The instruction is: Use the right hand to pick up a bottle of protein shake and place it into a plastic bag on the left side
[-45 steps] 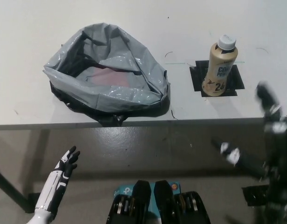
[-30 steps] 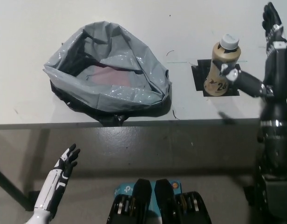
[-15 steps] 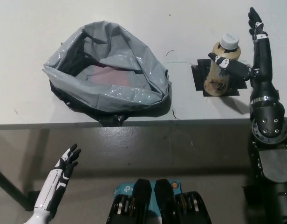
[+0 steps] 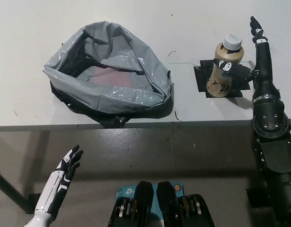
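desk (image 4: 192, 28): white, matte top filling the upper part of the view, with a few faint pen-like marks; its front edge runs straight across the middle of the view.
floor (image 4: 150, 156): grey and glossy below the desk edge, reflecting light; a dark desk leg slants in at the lower left.
black tape patch (image 4: 202, 80): a dark square stuck on the desk at the right, under the bottle.
protein shake bottle (image 4: 223, 66): stands upright on the tape patch, tan body, pale grey cap, dark lettering on the front.
plastic bag (image 4: 107, 75): grey, crumpled, mouth open upward, on the desk's left part, well apart from the bottle; something pinkish shows inside; black material lies under its lower edge.
right robot hand (image 4: 244, 61): black, over the desk just right of the bottle, fingers spread wide; one points up past the cap, another reaches across the bottle's front; not closed around it.
left robot hand (image 4: 65, 170): white, low at the lower left below the desk edge, fingers apart, holding nothing.
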`<state>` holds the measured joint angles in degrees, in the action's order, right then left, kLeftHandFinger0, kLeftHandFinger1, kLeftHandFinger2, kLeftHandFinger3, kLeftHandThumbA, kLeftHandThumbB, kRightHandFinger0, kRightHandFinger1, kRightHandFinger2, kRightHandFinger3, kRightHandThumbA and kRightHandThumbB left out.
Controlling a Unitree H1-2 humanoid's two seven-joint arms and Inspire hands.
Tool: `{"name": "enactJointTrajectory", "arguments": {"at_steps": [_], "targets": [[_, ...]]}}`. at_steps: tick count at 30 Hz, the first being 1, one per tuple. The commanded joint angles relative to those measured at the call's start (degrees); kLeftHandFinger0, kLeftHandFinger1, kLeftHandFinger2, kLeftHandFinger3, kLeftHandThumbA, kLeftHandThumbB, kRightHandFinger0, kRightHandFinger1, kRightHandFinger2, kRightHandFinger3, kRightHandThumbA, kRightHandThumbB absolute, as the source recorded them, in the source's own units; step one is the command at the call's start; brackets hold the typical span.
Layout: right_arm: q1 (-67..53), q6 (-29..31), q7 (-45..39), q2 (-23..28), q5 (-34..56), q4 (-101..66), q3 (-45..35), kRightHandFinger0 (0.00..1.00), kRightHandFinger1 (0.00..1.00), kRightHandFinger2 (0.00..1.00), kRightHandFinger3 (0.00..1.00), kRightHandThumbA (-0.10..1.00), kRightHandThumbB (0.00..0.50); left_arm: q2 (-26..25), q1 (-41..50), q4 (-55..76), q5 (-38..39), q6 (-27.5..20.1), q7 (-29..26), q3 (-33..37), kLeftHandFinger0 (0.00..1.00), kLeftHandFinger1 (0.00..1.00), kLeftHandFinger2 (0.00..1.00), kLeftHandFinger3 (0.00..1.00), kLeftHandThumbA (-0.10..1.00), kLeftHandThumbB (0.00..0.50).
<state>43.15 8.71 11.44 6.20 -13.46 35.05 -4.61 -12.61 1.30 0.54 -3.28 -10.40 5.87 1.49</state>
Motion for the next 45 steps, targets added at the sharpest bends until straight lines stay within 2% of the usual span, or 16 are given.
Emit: {"name": "enactJointTrajectory", "arguments": {"at_steps": [1, 13, 21, 24, 25, 26, 27, 28, 29, 30, 31, 33, 36, 37, 40, 45], "targets": [[3.84, 2.78, 0.33, 0.79, 0.60, 1.09, 1.14, 1.00, 1.00, 1.00, 1.00, 1.00, 0.497, -0.66, -0.78, 1.71, 0.38, -2.81, 0.63, -0.22, 1.00, 1.00, 1.00, 1.00, 1.00, 0.298], [5.49, 3.67, -2.18, 0.52, 3.92, 7.94, 1.45, 1.00, 1.00, 1.00, 1.00, 1.00, 0.500, -0.82, -0.94, 1.96, 1.20, -2.13, 1.16, -0.29, 1.00, 1.00, 1.00, 1.00, 1.00, 0.272], [7.92, 4.50, -7.29, -0.03, 11.19, 15.25, -1.82, 1.00, 1.00, 1.00, 1.00, 0.96, 0.500, -0.96, -1.64, 1.57, 0.67, -2.20, 0.95, -0.32, 1.00, 1.00, 1.00, 1.00, 1.00, 0.292], [8.70, 1.86, -4.34, -0.91, 12.63, 15.89, -3.99, 1.00, 1.00, 1.00, 1.00, 0.84, 0.500, -0.90, -2.02, 1.57, 0.24, -2.29, 0.68, -0.33, 1.00, 1.00, 1.00, 1.00, 1.00, 0.301], [9.00, 0.40, -2.31, -1.00, 11.95, 15.70, -4.28, 0.70, 0.82, 1.00, 1.00, 0.76, 0.451, -0.87, -2.05, 1.68, 0.42, -2.15, 0.73, -0.35, 1.00, 1.00, 1.00, 1.00, 1.00, 0.306], [9.40, -1.20, -0.01, -1.11, 11.19, 15.60, -4.69, 0.53, 0.67, 0.93, 1.00, 0.74, 0.468, -0.86, -2.15, 1.82, 0.62, -1.94, 0.80, -0.39, 1.00, 1.00, 1.00, 1.00, 1.00, 0.307], [9.68, -1.09, 0.81, -1.21, 11.35, 15.96, -5.17, 0.25, 0.35, 0.58, 0.79, 0.69, 0.416, -0.91, -2.22, 1.83, 0.43, -1.92, 0.75, -0.40, 1.00, 1.00, 1.00, 1.00, 1.00, 0.309], [10.17, -0.25, 2.55, -1.41, 11.74, 16.60, -6.18, 0.02, 0.04, 0.13, 0.36, 0.60, 0.364, -1.01, -2.46, 1.83, 0.00, -1.84, 0.65, -0.36, 1.00, 1.00, 1.00, 1.00, 1.00, 0.314], [10.58, 0.69, 3.57, -1.70, 12.96, 16.89, -7.55, 0.00, 0.01, 0.07, 0.16, 0.53, 0.355, -1.07, -2.67, 1.78, -0.23, -1.80, 0.61, -0.33, 1.00, 1.00, 1.00, 1.00, 1.00, 0.310], [10.74, 1.03, 3.54, -1.85, 13.77, 16.99, -8.22, 0.00, 0.00, 0.09, 0.09, 0.52, 0.350, -1.12, -2.74, 1.75, -0.24, -1.83, 0.63, -0.34, 1.00, 1.00, 1.00, 1.00, 1.00, 0.309], [10.98, 0.87, 1.21, -2.33, 17.75, 16.60, -10.73, 0.00, 0.03, 0.24, 0.10, 0.49, 0.337, -1.18, -2.79, 1.70, -0.14, -1.92, 0.65, -0.39, 1.00, 1.00, 1.00, 1.00, 1.00, 0.312], [10.98, 0.35, -1.43, -2.69, 21.37, 15.36, -13.00, 0.00, 0.06, 0.36, 0.18, 0.45, 0.356, -1.26, -2.88, 1.74, 0.44, -1.79, 0.93, -0.44, 1.00, 1.00, 1.00, 1.00, 1.00, 0.315], [10.43, -0.64, -2.97, -3.19, 23.42, 12.24, -14.68, 0.00, 0.09, 0.42, 0.14, 0.47, 0.401, -1.21, -2.89, 2.02, 0.86, -1.43, 1.05, -0.47, 1.00, 1.00, 1.00, 1.00, 1.00, 0.319], [10.21, -0.54, -3.30, -3.40, 23.67, 11.49, -14.98, 0.00, 0.05, 0.38, 0.09, 0.47, 0.403, -1.17, -2.87, 2.09, 0.96, -1.33, 1.05, -0.49, 1.00, 1.00, 1.00, 1.00, 1.00, 0.327], [9.35, -0.15, -3.71, -3.87, 23.48, 8.76, -14.53, 0.00, 0.06, 0.40, 0.05, 0.45, 0.393, -1.25, -2.84, 1.93, 1.20, -1.62, 1.21, -0.46, 1.00, 1.00, 1.00, 1.00, 1.00, 0.315], [8.25, 0.15, -3.02, -4.33, 19.71, 2.42, -10.56, 0.00, 0.15, 0.50, 0.14, 0.46, 0.349, -1.31, -2.87, 2.07, 1.26, -1.28, 1.32, -0.44, 1.00, 1.00, 1.00, 1.00, 1.00, 0.314]]}}
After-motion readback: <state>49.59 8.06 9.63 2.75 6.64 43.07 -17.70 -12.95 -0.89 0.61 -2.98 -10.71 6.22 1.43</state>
